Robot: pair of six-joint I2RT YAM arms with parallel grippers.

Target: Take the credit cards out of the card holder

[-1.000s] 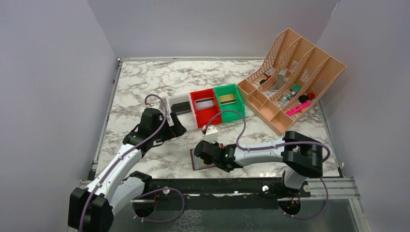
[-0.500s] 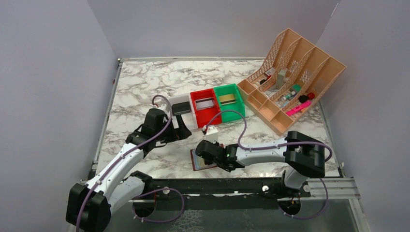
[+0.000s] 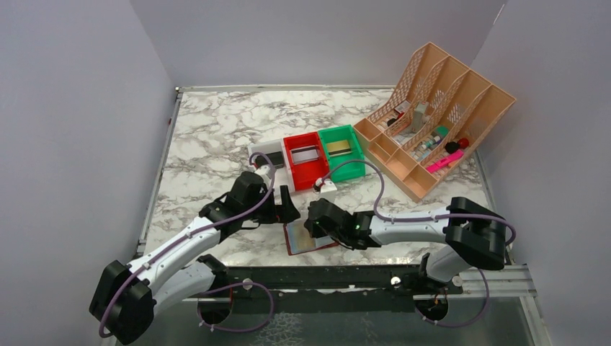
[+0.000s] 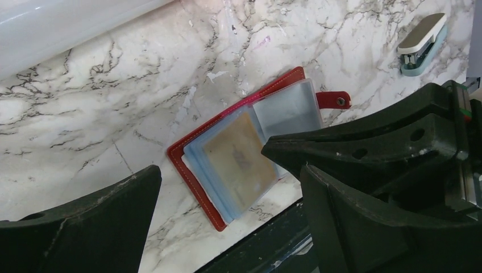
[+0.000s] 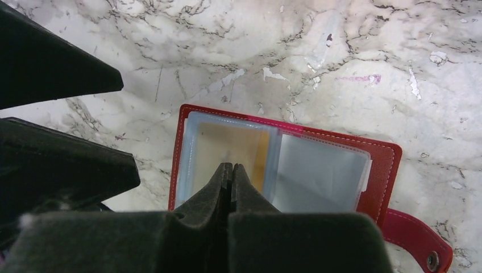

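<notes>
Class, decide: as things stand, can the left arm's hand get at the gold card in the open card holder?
Probably not cleanly. The left hand is open near the card holder, but the shut right hand is right over the gold card.

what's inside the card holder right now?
In the card holder, one sleeve shows a gold card; the other looks empty. The shut right gripper covers the card's lower edge, and any sleeves underneath are hidden.
</notes>
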